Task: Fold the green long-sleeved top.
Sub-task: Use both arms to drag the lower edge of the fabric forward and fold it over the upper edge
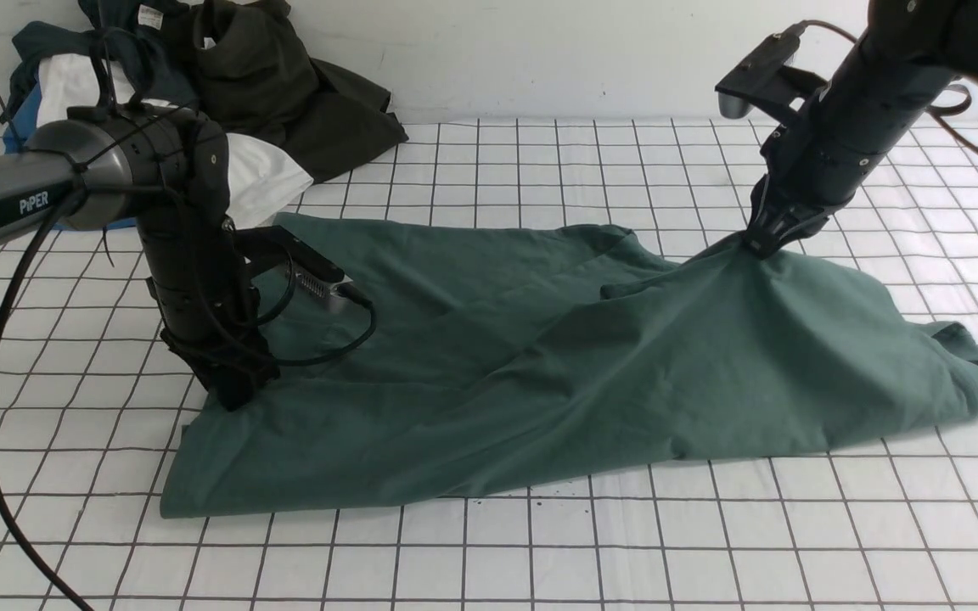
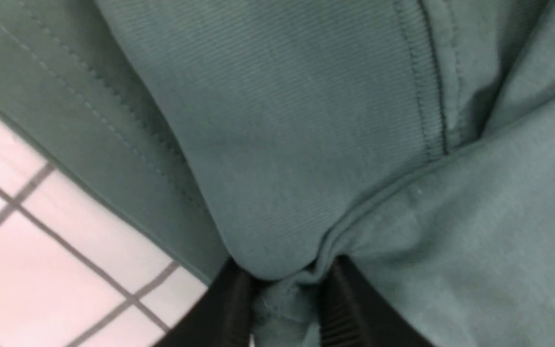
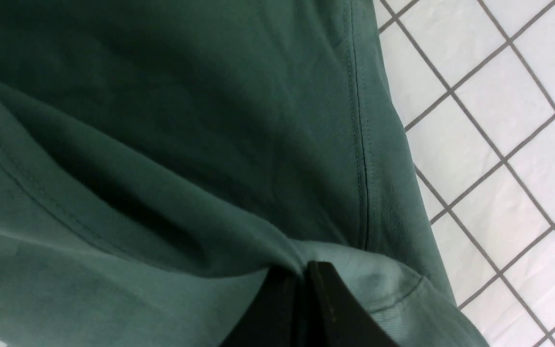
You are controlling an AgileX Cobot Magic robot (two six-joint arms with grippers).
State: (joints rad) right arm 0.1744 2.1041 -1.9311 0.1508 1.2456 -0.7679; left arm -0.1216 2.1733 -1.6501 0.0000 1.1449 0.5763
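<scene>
You see the green long-sleeved top (image 1: 540,373) spread on the counter (image 1: 625,543). Your left gripper (image 1: 230,392) clamps a fold at its 9 o'clock edge, and your right gripper (image 1: 765,243) pinches a raised peak at 2 o'clock.

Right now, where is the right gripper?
In the front view, the right gripper is on the right side, pinching the far edge of the green top.

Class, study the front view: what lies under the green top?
The green top lies on a white gridded table cover, visible around its edges. Whether anything else sits beneath cannot be seen; the fabric hides it.
</scene>
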